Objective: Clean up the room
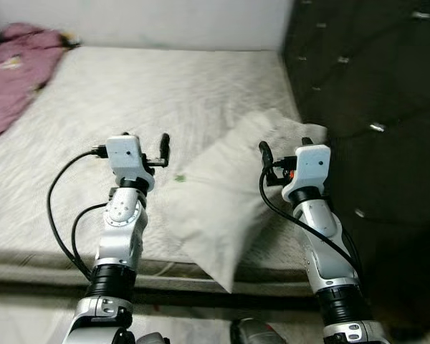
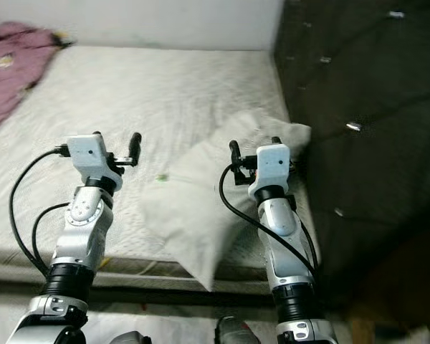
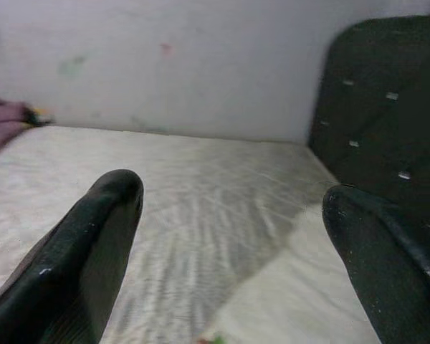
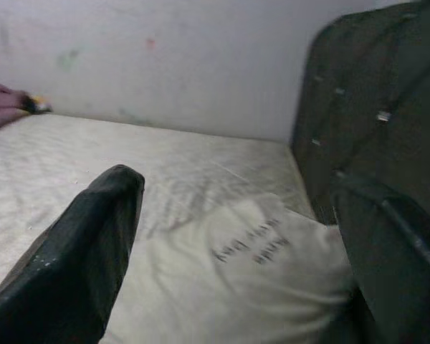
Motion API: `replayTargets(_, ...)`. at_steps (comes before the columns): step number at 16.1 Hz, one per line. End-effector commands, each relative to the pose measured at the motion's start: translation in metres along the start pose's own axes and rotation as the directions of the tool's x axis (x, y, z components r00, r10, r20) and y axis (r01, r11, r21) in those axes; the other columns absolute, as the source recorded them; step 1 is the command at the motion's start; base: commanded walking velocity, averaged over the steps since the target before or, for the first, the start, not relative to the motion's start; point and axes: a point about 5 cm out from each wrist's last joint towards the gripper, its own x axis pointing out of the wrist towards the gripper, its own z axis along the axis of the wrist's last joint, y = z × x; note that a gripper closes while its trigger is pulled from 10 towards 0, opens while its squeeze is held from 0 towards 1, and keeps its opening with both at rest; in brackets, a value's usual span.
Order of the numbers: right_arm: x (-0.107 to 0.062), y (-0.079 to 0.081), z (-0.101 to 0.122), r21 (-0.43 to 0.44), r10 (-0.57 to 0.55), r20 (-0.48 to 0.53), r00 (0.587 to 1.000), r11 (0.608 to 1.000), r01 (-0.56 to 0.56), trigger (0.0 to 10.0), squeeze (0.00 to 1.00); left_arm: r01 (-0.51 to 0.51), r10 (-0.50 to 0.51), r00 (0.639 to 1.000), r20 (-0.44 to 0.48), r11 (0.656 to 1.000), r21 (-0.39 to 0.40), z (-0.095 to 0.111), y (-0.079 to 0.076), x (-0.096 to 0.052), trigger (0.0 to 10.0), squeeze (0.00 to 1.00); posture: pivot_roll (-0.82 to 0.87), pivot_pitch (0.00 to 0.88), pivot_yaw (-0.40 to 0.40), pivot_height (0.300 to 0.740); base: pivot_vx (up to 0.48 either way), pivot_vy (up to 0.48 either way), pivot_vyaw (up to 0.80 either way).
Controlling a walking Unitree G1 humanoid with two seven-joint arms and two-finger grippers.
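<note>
Pillow (image 1: 229, 201) on the bed (image 1: 129, 100) looks soft, light; I'd pinch a corner. Left gripper (image 3: 229, 236) and right gripper (image 4: 236, 244) fingers both spread, empty.

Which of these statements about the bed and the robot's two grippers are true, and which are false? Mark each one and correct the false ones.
1. A white pillow lies on the mattress beside the dark headboard. True.
2. The left gripper is shut on the pillow. False: it is open and holds nothing.
3. A purple cloth lies at the far left of the bed. True.
4. The right gripper is shut. False: its fingers are apart, above the pillow.
</note>
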Motion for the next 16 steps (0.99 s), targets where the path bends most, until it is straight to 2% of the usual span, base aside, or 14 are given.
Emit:
replayTargets(1, 0.000, 0.003, 0.005, -0.006, 0.015, 0.016, 1.000, 1.000, -0.015, 10.0, 0.00, 0.020, -0.020, 1.000, -0.004, 1.000, 0.008, -0.001, -0.002, -0.002, 10.0, 0.00, -0.15, 0.000, 0.025, 0.740, 0.000, 0.000, -0.80)
replayTargets(3, 0.000, 0.003, 0.007, -0.004, 0.014, 0.019, 1.000, 1.000, -0.014, 10.0, 0.00, 0.048, -0.048, 0.999, -0.004, 0.999, 0.019, 0.001, -0.004, -0.003, 10.0, 0.00, -0.12, 0.000, 0.018, 0.740, 0.000, 0.000, -0.80)
replayTargets(4, -0.001, 0.003, 0.008, 0.001, 0.017, 0.024, 1.000, 1.000, -0.017, 10.0, 0.00, 0.068, -0.068, 0.998, -0.010, 0.997, 0.028, 0.001, -0.005, -0.005, 10.0, 0.00, -0.10, 0.000, 0.008, 0.740, 0.000, 0.000, 0.00)
replayTargets(5, -0.001, 0.004, -0.001, 0.017, 0.021, -0.015, 1.000, 1.000, -0.021, 10.0, 0.00, 0.101, -0.099, 0.994, -0.045, 0.994, 0.042, -0.003, -0.007, -0.010, 10.0, 0.00, -0.07, 0.000, -0.006, 0.740, 0.000, 0.000, 0.00)
replayTargets(7, 0.003, 0.006, 0.005, -0.001, 0.060, 0.010, 0.998, 0.998, -0.060, 10.0, 0.00, 0.126, -0.124, 0.991, -0.045, 0.991, 0.042, 0.001, -0.010, -0.012, 10.0, 0.00, -0.05, 0.000, -0.019, 0.740, 0.000, 0.000, -0.25)
replayTargets(9, 0.008, 0.003, 0.001, 0.020, 0.035, -0.019, 0.999, 0.999, -0.035, 10.0, 0.00, 0.155, -0.153, 0.985, -0.081, 0.988, 0.019, -0.002, -0.016, -0.021, 10.0, 0.00, -0.02, 0.000, -0.035, 0.740, 0.000, 0.000, -0.80)
replayTargets(10, 0.009, 0.006, 0.006, 0.004, 0.057, 0.009, 0.998, 0.998, -0.057, 10.0, 0.00, 0.221, -0.217, 0.974, -0.067, 0.974, 0.049, 0.001, -0.023, -0.027, 10.0, 0.00, -0.02, 0.000, -0.038, 0.740, 0.000, 0.000, -0.80)
replayTargets(12, 0.014, 0.007, 0.008, 0.013, 0.065, 0.010, 0.998, 0.998, -0.066, 10.0, 0.00, 0.252, -0.246, 0.967, -0.070, 0.965, 0.078, 0.005, -0.024, -0.024, 10.0, 0.00, -0.01, 0.000, -0.042, 0.740, 0.000, 0.000, -0.56)
replayTargets(14, 0.015, 0.008, 0.009, 0.019, 0.055, 0.020, 0.998, 0.998, -0.055, 10.0, 0.00, 0.188, -0.185, 0.982, -0.033, 0.977, 0.098, 0.010, -0.016, -0.017, 10.0, 0.00, -0.01, 0.000, -0.035, 0.740, 0.000, 0.000, 0.00)
replayTargets(16, 0.013, 0.007, 0.009, 0.034, 0.028, 0.025, 0.999, 0.999, -0.029, 10.0, 0.00, 0.099, -0.098, 0.995, -0.021, 0.991, 0.086, 0.014, -0.006, -0.017, 10.0, 0.00, -0.01, 0.000, -0.023, 0.740, 0.000, 0.000, 0.00)
